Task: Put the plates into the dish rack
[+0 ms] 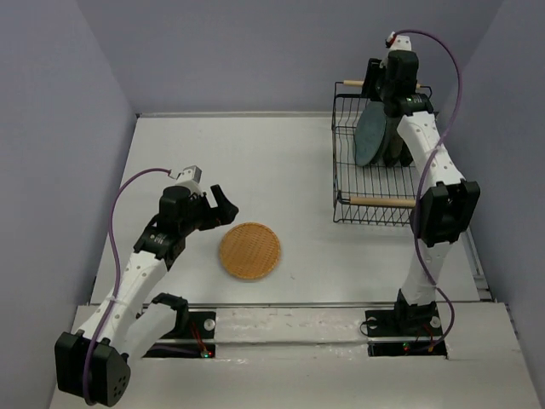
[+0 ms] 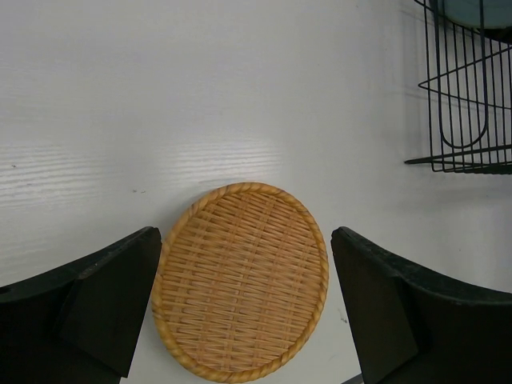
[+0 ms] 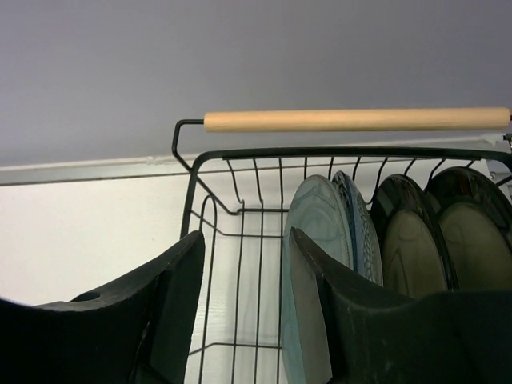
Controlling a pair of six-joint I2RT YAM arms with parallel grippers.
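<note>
Top external: orange-tan woven round plate (image 1: 249,250) lies flat on the white table (image 1: 281,162), well apart from the rectangular black wire dish rack (image 1: 375,183) at far right.
Left gripper (image 2: 244,240): my jaws are spread wide and hold nothing. It hovers over the woven plate, with 1 finger on either side of it in the left wrist view, and no contact is visible.
Right gripper (image 3: 246,240): jaws apart, nothing clamped. It sits over the rack's far end, near the light wooden rod handle (image 3: 356,120).
Rack contents: 4 plates on edge in a row. The order is plain teal round plate (image 3: 316,216), blue-and-white floral plate (image 3: 362,232) just beside it, beige plate with dark rim (image 3: 408,240), then 2nd beige plate with dark rim (image 3: 472,232).
Teal plate vs my right finger: just beside each other; can't tell whether they touch.
Near handle: 2nd wooden rod (image 1: 381,201) on the rack's near side.
Count: 4 in the rack, 1 on the table.
</note>
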